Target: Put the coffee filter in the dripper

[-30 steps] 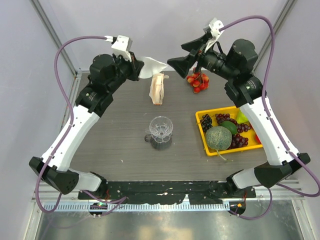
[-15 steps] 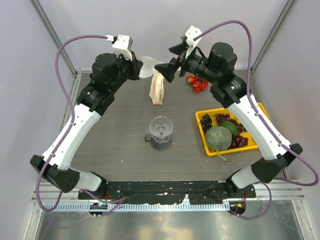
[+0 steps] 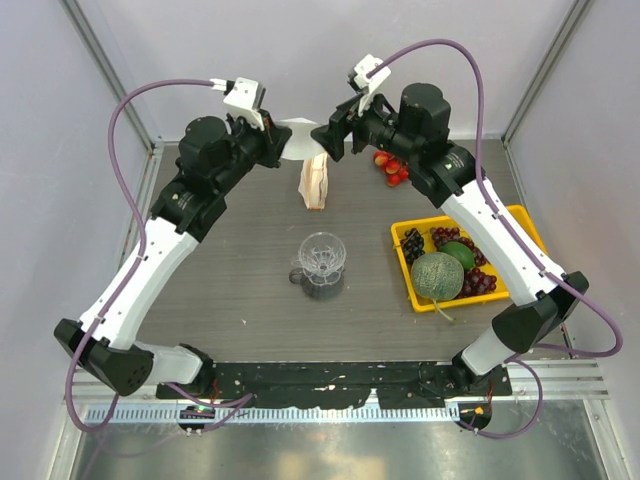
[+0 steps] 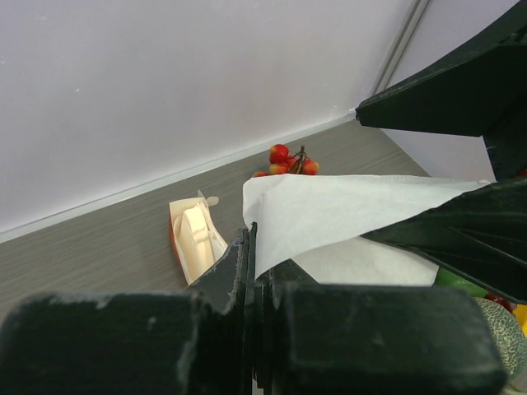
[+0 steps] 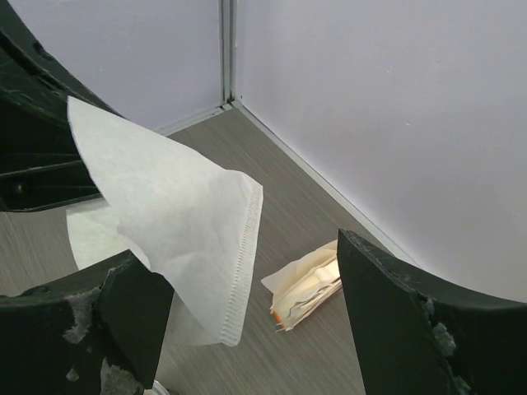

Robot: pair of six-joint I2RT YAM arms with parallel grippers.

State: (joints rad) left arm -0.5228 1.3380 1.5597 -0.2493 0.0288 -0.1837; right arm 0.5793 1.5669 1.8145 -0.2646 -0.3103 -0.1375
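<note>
My left gripper (image 3: 275,145) is shut on the white coffee filter (image 3: 298,137) and holds it high above the back of the table. The filter shows in the left wrist view (image 4: 346,210) and in the right wrist view (image 5: 177,210), its crimped seam hanging down. My right gripper (image 3: 326,135) is open, its fingers on either side of the filter's free end. The clear ribbed dripper (image 3: 322,255) stands on a clear glass cup in the middle of the table, well below and in front of both grippers.
The beige pack of stacked filters (image 3: 315,180) lies below the grippers; it also shows in the wrist views (image 4: 196,239) (image 5: 309,288). Red cherries (image 3: 392,166) lie at the back. A yellow tray (image 3: 455,221) with a melon (image 3: 437,276) and grapes is at the right.
My right arm has swung left toward the left gripper, and its open fingers now sit around the filter's free end. The left gripper has held the filter nearly still.
</note>
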